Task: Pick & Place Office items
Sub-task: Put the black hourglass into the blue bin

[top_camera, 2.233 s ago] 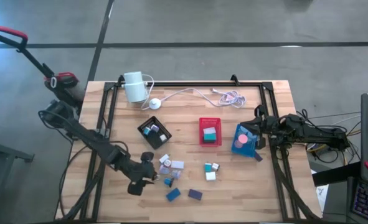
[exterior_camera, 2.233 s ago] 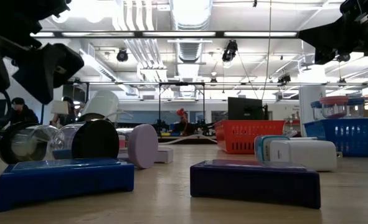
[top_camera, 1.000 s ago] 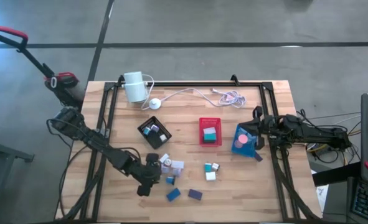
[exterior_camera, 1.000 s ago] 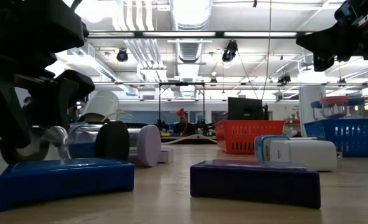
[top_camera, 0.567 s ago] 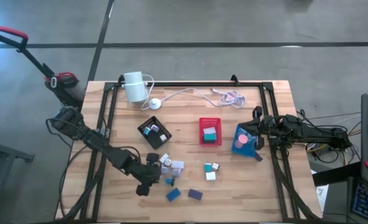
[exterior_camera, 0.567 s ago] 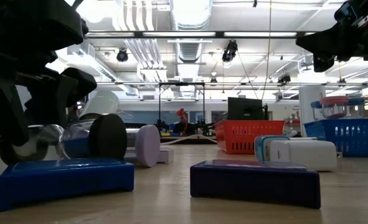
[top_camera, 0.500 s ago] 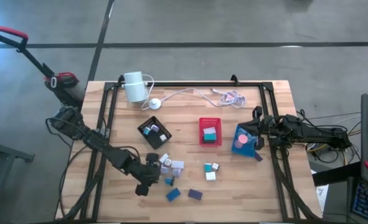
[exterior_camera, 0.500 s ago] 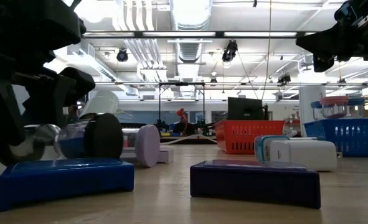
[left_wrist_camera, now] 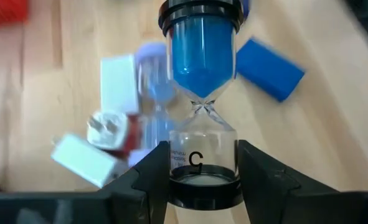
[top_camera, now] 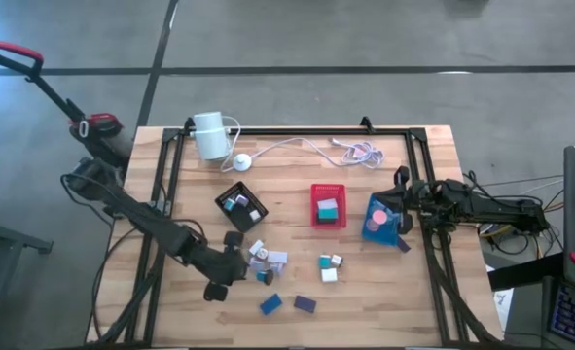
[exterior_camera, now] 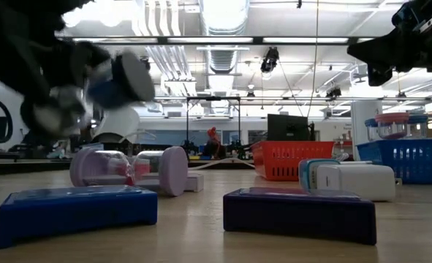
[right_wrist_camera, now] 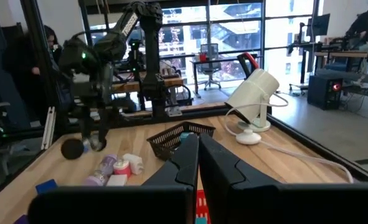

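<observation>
My left gripper point(top_camera: 229, 261) is shut on a blue-sand hourglass point(left_wrist_camera: 202, 74) with black caps. It holds it above the cluster of small office items point(top_camera: 267, 258) near the table's near-left part. In the low view the hourglass point(exterior_camera: 102, 82) hangs blurred in the air. A pink hourglass point(exterior_camera: 128, 169) lies on its side on the wood. A blue block point(top_camera: 270, 304) and a dark purple block point(top_camera: 305, 304) lie flat near the near edge. Teal and white pieces point(top_camera: 329, 265) sit to their right. My right gripper point(right_wrist_camera: 198, 163) is shut, waiting over the blue tray point(top_camera: 382, 222). My left gripper pinches the hourglass between its two fingers point(left_wrist_camera: 147, 183) at the clear bulb point(left_wrist_camera: 202, 146), next to the black cap nearest the wrist. The hourglass points away along the fingers, blue bulb farthest out. It is lifted clear of the table and tilted.
A black tray point(top_camera: 241, 205), a red tray point(top_camera: 329, 205) and the blue tray each hold pieces mid-table. A white cylinder point(top_camera: 209, 134) with its cable point(top_camera: 306, 148) stands at the far edge. A black frame rail point(top_camera: 165, 194) runs along the table's sides.
My left gripper has risen from the table with the blue hourglass between its fingers. The hourglass lay on the wood a second ago and is now lifted clear and tilted. The gripper has also drawn slightly toward the table's left and far side.
</observation>
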You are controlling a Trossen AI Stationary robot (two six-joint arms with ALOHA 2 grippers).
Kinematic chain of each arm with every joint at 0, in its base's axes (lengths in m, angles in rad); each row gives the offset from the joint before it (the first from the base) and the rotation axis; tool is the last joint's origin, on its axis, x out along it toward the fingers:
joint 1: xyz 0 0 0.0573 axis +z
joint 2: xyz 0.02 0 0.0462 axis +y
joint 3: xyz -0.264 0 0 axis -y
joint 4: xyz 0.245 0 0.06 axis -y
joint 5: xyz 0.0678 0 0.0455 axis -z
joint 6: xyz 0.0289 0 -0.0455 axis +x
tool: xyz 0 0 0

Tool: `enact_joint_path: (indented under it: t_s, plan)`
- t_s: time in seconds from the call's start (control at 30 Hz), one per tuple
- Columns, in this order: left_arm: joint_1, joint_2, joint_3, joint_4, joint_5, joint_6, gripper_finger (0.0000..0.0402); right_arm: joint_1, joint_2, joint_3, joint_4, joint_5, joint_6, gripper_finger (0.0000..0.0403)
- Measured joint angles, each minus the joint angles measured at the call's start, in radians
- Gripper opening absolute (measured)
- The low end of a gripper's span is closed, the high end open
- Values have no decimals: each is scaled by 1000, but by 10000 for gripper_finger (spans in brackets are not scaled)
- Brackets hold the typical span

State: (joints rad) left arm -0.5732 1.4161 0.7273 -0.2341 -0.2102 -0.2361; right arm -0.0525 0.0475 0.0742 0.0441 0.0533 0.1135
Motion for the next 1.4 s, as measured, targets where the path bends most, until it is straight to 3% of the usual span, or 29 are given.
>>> enact_joint_path:
  t_s: [0.17,0.47,0.6,0.77,0.9,1.0,1.1,1.27,1.4]
  plan:
    - [2,-129,0,-29,-46,63,155,0,1,-10,0,0,52,8]
    - [29,-384,2,-192,-111,81,151,0,47,-28,183,29,-85,9]
    - [59,-473,8,-274,-119,60,103,0,151,6,236,26,-126,28]
    - [96,-546,8,-344,-104,39,57,0,347,90,237,25,-218,86]
    - [106,-559,5,-350,-77,-4,12,0,493,171,246,19,-224,141]
    - [106,-541,4,-359,-50,-21,5,0,578,212,245,5,-222,178]
    - [106,-520,3,-381,-46,-80,17,0,647,245,245,0,-220,206]
    - [104,-487,-1,-472,-51,-406,44,0,731,284,245,-1,-197,233]
    - [76,-425,-22,-552,-13,-560,80,0,770,297,245,-1,-196,248]
